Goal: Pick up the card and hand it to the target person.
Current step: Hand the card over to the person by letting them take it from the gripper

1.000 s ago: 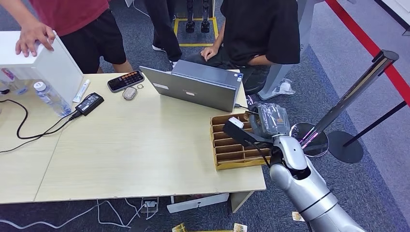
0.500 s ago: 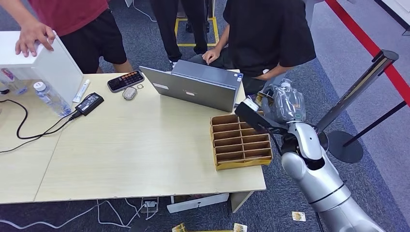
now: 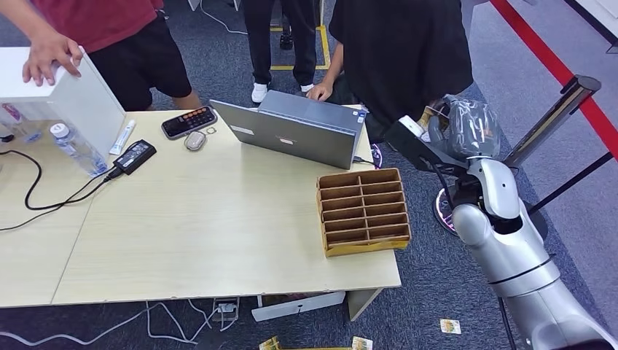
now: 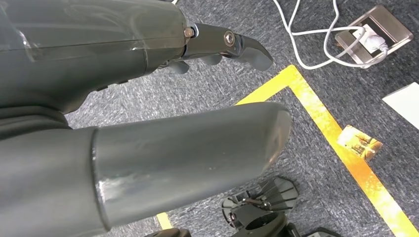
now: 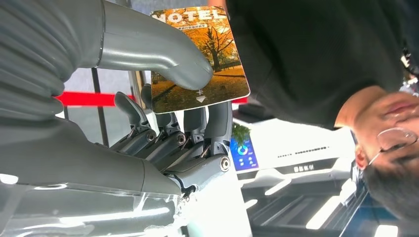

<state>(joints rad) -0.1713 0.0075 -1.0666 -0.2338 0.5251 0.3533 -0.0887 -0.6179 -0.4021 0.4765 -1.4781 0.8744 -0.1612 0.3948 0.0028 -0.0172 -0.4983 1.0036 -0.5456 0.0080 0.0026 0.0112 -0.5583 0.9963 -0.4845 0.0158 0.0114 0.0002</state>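
Nearest, the left hand (image 4: 163, 94) hangs over carpet, fingers uncurled, grasping nothing. Farther out, beyond the wooden tray (image 3: 362, 211) on the table (image 3: 182, 219), the right hand (image 3: 459, 131) pinches the card (image 5: 200, 57) under its thumb, raised just beside the seated person (image 3: 404, 51).

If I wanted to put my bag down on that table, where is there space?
The widest bare patch of the table lies between the black cable and the wooden organizer, in front of the laptop. The far left is crowded: white box, water bottle, power adapter, calculator.
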